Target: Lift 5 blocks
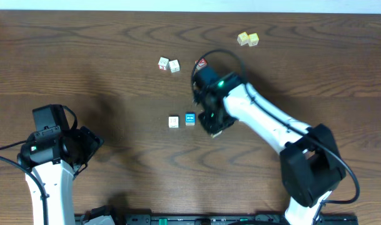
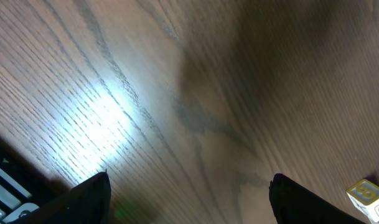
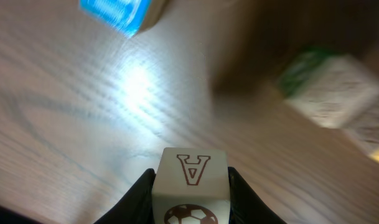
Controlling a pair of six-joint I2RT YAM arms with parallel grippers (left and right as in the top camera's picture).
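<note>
Pinching the cream A block [image 3: 190, 185] between its fingers, your right gripper [image 3: 191, 177] sits just beside the blue block [image 1: 190, 119], on the side away from the white block [image 1: 173, 122]. I judge this to be the grasp for one lift of the five. Next, raise it straight up and keep clear of the blue block. Your left gripper [image 2: 188, 190] hangs spread wide and empty, well apart from the blue block. Overhead, the arm hides the A block, so you can't tell whether it has left the desk [image 1: 84, 75]. The right wrist view is blurred, and a green-marked cube [image 3: 329, 87] near the A block is hard to read.
</note>
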